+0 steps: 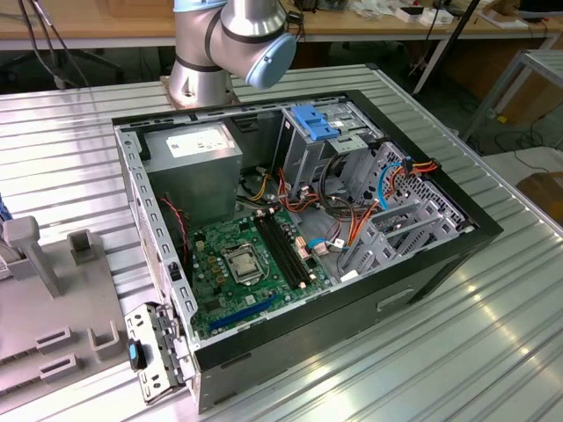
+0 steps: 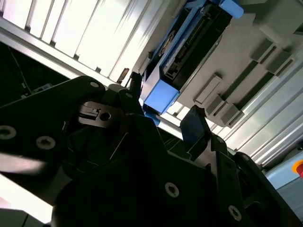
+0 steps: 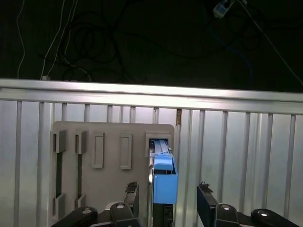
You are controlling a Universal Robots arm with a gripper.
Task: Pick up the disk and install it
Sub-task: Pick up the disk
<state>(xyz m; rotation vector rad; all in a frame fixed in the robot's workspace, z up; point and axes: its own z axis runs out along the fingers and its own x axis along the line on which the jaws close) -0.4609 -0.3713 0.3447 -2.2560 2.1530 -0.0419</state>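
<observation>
We see a ribbed aluminium table [image 1: 457,352] whose slats catch bright glare, and behind it runs a long wooden workbench [image 1: 97,31]. At the exterior view's right, a grey metal-framed table [image 1: 528,66] stands on a pale floor [image 1: 515,163]. In the first wrist view, loose cables [image 3: 61,42] and a white power strip [image 3: 219,8] lie in darkness beyond the aluminium table's edge.

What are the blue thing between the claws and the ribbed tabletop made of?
On the disk, the blue carrier looks like moulded plastic: uniformly coloured, matte, softly edged. The table seems bare metal, probably aluminium: silvery, ribbed, with bright glare.
</observation>
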